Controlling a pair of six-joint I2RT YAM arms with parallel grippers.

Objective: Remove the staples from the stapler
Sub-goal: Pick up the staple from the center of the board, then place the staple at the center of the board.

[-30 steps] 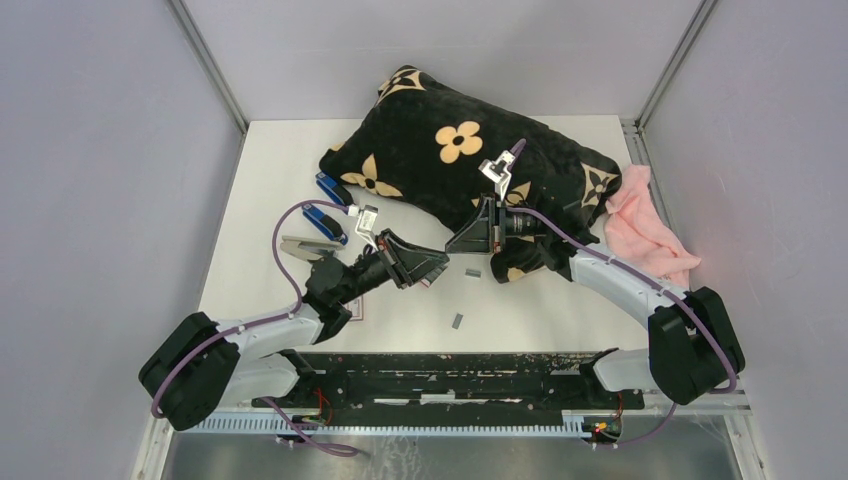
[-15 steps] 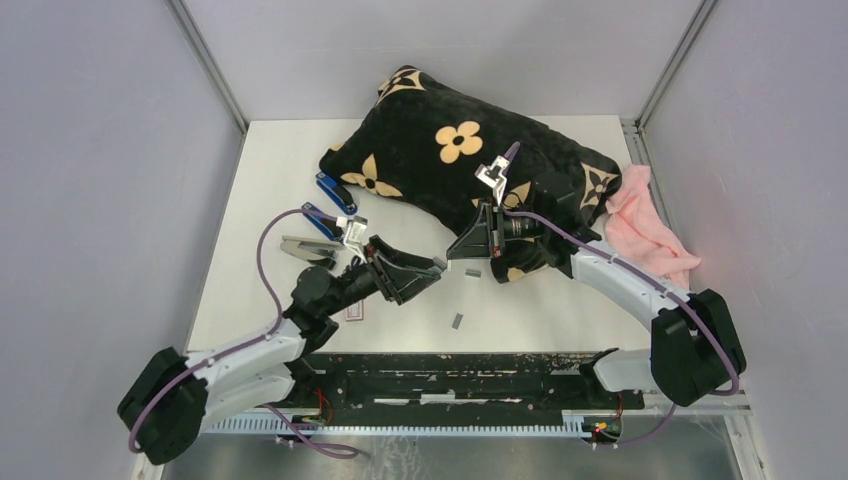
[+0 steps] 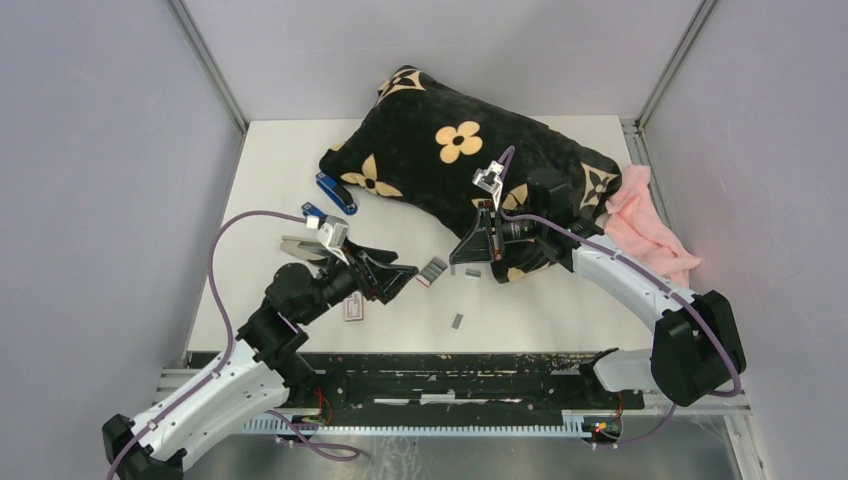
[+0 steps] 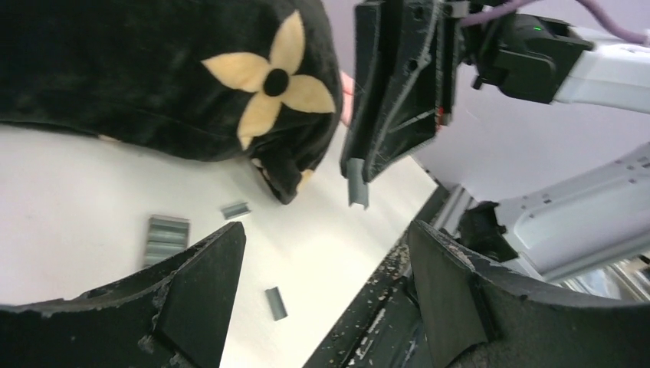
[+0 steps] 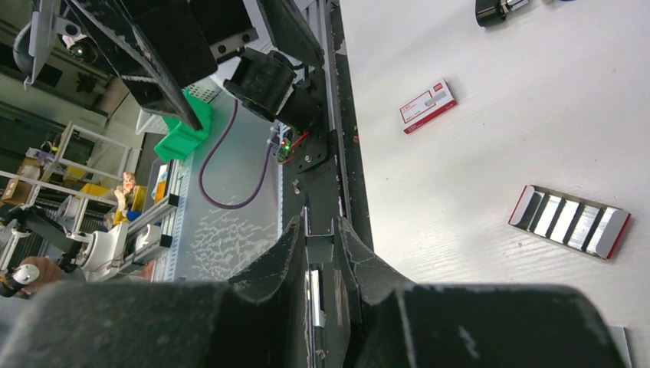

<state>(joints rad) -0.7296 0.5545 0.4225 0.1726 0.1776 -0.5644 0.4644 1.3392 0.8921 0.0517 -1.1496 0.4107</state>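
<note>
The right gripper [image 3: 467, 263] pinches 1 staple strip [image 4: 356, 184] by its end, so it may slip free; the left gripper [image 3: 403, 278], at 9 o'clock, hangs spread, empty.

Soft, even light from above fills the top view. The white table [image 3: 280, 160] is bright with only faint shadows under the arms, while the black pillow [image 3: 440, 170] swallows most of its own detail. In the left wrist view the left fingers [image 4: 192, 299] are dark and soft along the bottom edge, yet the staples [image 4: 357, 184] farther off are crisp. The right wrist view has blurred, shadowed right fingers [image 5: 268, 287] filling its lower part, and white glints on the tray [image 5: 571, 221].
</note>
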